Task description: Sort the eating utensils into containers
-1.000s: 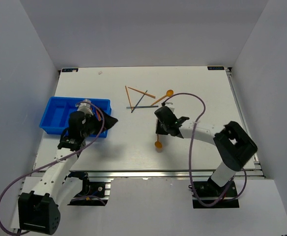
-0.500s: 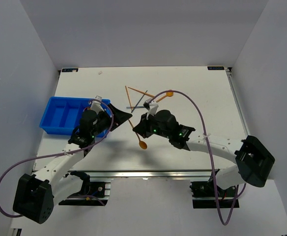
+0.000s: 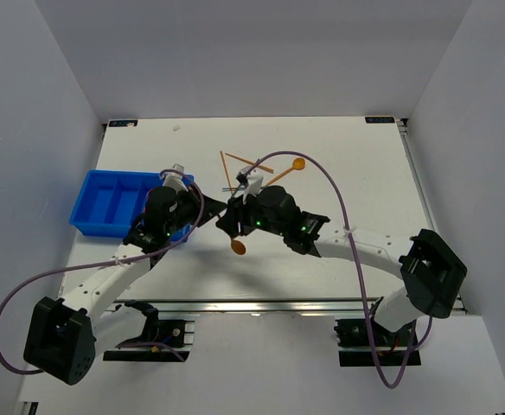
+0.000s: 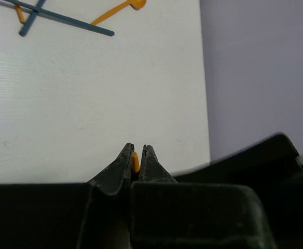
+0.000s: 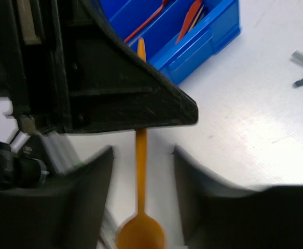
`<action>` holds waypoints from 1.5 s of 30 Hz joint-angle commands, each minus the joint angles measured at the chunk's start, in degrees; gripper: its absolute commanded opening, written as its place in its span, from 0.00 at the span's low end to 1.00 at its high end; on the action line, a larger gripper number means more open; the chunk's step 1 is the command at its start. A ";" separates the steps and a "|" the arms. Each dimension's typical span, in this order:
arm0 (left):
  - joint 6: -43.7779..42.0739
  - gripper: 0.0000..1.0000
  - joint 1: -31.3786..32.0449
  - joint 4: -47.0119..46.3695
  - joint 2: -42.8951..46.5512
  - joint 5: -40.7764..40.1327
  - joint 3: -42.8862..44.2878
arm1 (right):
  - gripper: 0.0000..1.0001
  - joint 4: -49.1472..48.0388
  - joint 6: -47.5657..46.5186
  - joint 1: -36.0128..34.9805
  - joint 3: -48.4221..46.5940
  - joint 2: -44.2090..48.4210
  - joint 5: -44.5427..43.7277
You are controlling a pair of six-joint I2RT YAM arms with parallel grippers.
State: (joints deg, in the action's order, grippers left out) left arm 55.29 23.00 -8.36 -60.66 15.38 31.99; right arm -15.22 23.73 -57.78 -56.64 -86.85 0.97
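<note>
Just right of the blue bin [image 3: 105,203], the left gripper [image 4: 137,148] pinches the handle tip of an orange spoon [image 3: 238,245], its bowl pointing toward the near table edge. Right gripper [image 5: 142,151] is spread, one finger on each side of the handle, not touching it. Farther back lie sticks [image 3: 244,173] and a second orange spoon [image 3: 297,162]; orange utensils [image 5: 193,13] sit in the bin compartments.

Even, diffuse light from above keeps the white table [image 3: 365,173] bright with no glare; shadows on it are faint and soft. The top view is sharp. The left fingers [image 4: 118,168] are dark and slightly soft. The right wrist view is poorest (right fingers [image 5: 84,207] and the spoon [image 5: 140,155] bowl smeared), the bin [image 5: 208,41] clearer
</note>
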 commanded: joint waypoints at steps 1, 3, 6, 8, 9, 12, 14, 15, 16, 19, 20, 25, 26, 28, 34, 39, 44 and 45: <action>-10.23 0.00 -0.24 12.71 0.03 -6.56 9.30 | 0.64 -0.69 -0.61 0.38 -1.64 2.38 -3.50; -16.23 0.00 -2.07 20.89 -1.81 -15.87 17.88 | 0.89 1.59 -0.35 1.43 0.03 6.22 -6.76; -26.43 0.00 -10.58 35.21 -7.96 -25.21 28.43 | 0.89 8.94 1.32 6.08 2.58 11.76 -10.28; -33.64 0.00 -18.30 38.66 -14.26 -26.09 33.90 | 0.89 12.74 2.55 10.57 3.90 15.19 -10.12; -35.49 0.00 -19.91 41.12 -16.57 -31.06 36.71 | 0.89 14.94 2.55 11.97 4.60 16.26 -9.68; -40.42 0.00 -25.96 44.56 -26.59 -37.58 46.91 | 0.89 17.94 1.33 15.59 7.06 20.21 -8.18; -41.40 0.00 -27.65 44.14 -30.81 -39.27 52.46 | 0.89 18.21 0.80 16.29 8.12 21.63 -6.17; -42.01 0.00 -28.53 43.26 -34.05 -40.24 53.95 | 0.89 18.04 0.53 16.29 9.08 22.59 -4.94; -44.02 0.00 -28.72 42.90 -35.21 -41.82 56.58 | 0.89 17.95 0.27 16.38 9.35 22.95 -2.23; -46.93 0.00 -29.50 40.18 -37.60 -45.34 57.75 | 0.89 18.13 -0.08 16.38 10.14 23.48 0.77; -47.29 0.00 -30.12 38.61 -37.51 -44.82 56.10 | 0.89 17.34 -0.17 16.38 10.58 24.09 2.35; -48.87 0.00 -31.53 27.70 -37.24 -41.85 50.37 | 0.89 13.82 0.18 16.38 11.82 24.01 6.93; -49.05 0.00 -31.96 25.96 -37.33 -42.09 49.23 | 0.89 13.47 0.09 16.38 11.73 23.92 7.29; -49.74 0.00 -32.32 24.28 -37.25 -41.14 47.83 | 0.89 13.12 -0.26 16.38 12.08 23.92 7.81; -49.84 0.00 -32.76 18.65 -35.84 -40.08 40.44 | 0.89 13.64 -2.19 16.38 11.56 24.36 6.50; -48.09 0.13 -32.85 19.25 -36.10 -37.79 38.59 | 0.89 13.73 -2.63 16.38 10.24 23.39 5.71; -46.15 0.58 -32.76 21.10 -32.25 -34.46 37.80 | 0.89 13.73 -1.76 16.38 8.22 20.06 3.78; -46.23 0.68 -32.59 21.10 -29.89 -34.19 37.71 | 0.89 13.64 -1.58 16.38 7.08 19.36 3.25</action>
State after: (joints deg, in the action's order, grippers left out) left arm 7.64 -9.65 13.45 -98.56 -21.41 69.76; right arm 1.08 22.31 -41.28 -45.67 -65.91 5.96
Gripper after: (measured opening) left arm 0.626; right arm 0.894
